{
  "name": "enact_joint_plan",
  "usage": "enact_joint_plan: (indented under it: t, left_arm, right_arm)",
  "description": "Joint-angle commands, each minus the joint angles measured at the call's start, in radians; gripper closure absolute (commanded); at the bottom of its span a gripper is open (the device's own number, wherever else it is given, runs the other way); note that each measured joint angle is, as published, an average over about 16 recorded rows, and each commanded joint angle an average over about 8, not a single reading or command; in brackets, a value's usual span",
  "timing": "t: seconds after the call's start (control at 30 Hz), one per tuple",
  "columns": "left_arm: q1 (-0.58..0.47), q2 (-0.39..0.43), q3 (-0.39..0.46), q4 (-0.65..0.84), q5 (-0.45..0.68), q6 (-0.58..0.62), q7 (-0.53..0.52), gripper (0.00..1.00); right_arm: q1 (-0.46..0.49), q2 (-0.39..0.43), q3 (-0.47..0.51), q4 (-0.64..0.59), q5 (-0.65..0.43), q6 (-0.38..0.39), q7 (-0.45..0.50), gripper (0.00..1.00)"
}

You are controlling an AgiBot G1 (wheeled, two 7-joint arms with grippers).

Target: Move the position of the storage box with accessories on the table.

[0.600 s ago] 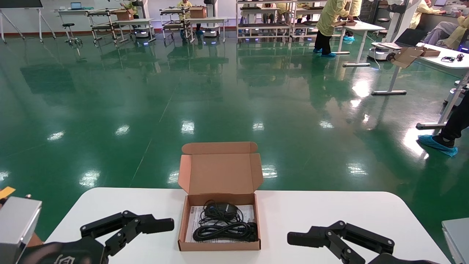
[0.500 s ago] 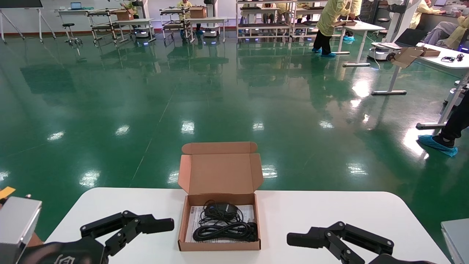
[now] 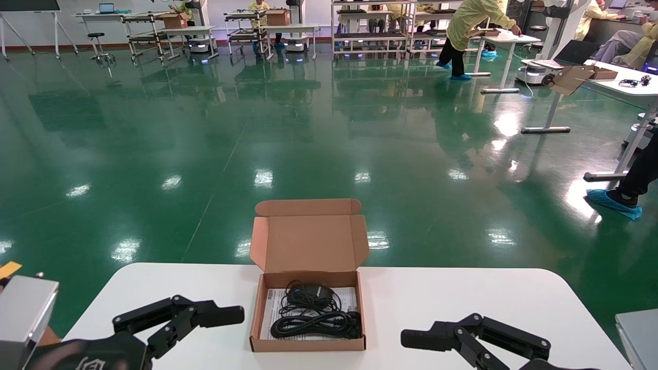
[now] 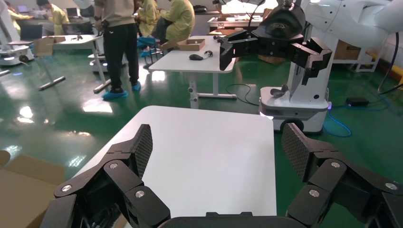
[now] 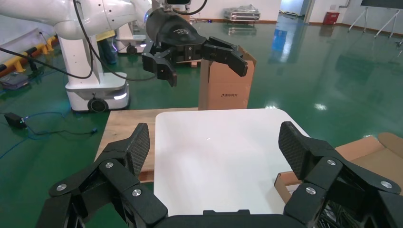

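Observation:
The storage box (image 3: 307,343), small brown cardboard, sits open at the middle of the white table (image 3: 462,298), its lid (image 3: 308,241) standing up at the far side. Inside, a black mouse (image 3: 310,294) and a coiled black cable (image 3: 313,325) lie on a white printed sheet (image 3: 271,304). My left gripper (image 4: 219,145) is open and empty just left of the box; one finger (image 3: 226,315) points at its left wall. My right gripper (image 5: 214,142) is open and empty right of the box, a finger (image 3: 419,338) pointing at it. The box's edge shows in the right wrist view (image 5: 287,183).
The table's far edge runs just behind the box. Grey housings sit at the near left (image 3: 25,308) and near right (image 3: 637,329). A wooden surface (image 5: 126,123) and a tall cardboard box (image 5: 225,85) lie beyond the table's left end. People and desks stand far off.
My right gripper has not moved. The left gripper and the box have not moved.

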Motion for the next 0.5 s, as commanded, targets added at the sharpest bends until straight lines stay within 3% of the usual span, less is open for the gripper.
enact_joint_plan:
  t: [0.03, 0.5]
  left_arm:
    - [0.000, 0.000, 0.000, 0.000, 0.000, 0.000, 0.000, 0.00]
    - [0.000, 0.000, 0.000, 0.000, 0.000, 0.000, 0.000, 0.00]
  right_arm:
    - [0.000, 0.000, 0.000, 0.000, 0.000, 0.000, 0.000, 0.00]
    - [0.000, 0.000, 0.000, 0.000, 0.000, 0.000, 0.000, 0.00]
